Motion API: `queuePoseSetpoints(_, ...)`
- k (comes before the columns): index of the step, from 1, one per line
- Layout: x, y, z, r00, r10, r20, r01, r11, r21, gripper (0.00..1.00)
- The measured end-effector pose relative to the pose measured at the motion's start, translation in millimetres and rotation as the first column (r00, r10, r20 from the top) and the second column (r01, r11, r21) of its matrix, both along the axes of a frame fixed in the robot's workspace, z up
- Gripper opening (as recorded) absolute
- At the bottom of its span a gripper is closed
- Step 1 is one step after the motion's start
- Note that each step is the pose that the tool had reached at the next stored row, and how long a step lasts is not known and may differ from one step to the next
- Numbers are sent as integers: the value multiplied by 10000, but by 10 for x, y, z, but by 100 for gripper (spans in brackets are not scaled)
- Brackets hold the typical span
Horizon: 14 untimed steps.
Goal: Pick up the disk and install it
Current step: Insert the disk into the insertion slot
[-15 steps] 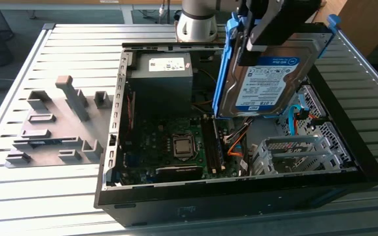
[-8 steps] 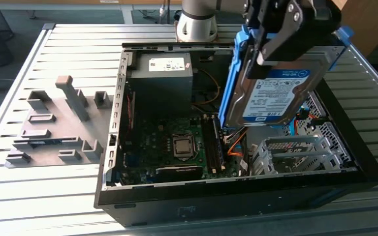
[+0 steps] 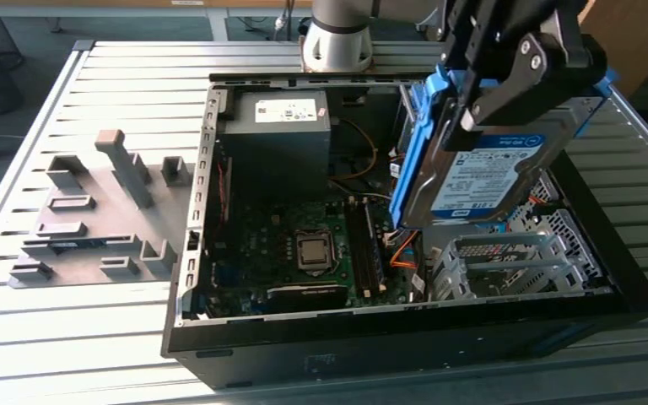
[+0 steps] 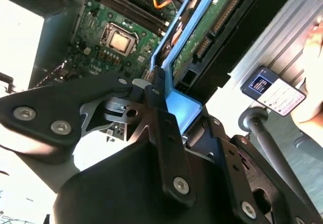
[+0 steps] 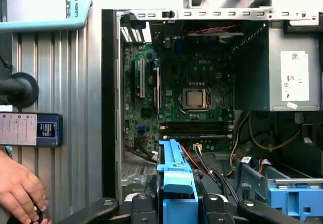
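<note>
Fingers of the gripper are clenched on the blue rail frame of the disk, one on each side of the frame. In the exterior view the disk hangs tilted, label toward the camera, above the open computer case, over the metal drive cage at the exterior view's right. Below and beside it lies the green motherboard with its processor socket. Farther back in the case sits the grey power supply with a white sticker. The case rests on a slatted metal counter. On the counter, at the exterior view's left, stands a grey fixture plate with upright blocks. Behind the case rises the arm base. In the first wrist view a person's hand is over the counter, apart from the case.
</note>
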<state>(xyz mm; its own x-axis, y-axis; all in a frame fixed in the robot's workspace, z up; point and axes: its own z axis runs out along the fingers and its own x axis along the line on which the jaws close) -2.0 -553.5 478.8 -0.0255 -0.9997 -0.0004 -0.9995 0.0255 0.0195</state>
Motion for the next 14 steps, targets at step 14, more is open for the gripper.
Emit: queuePoseSetpoints(14,23,-39,-10,10000,0,0,0,10000,1,36)
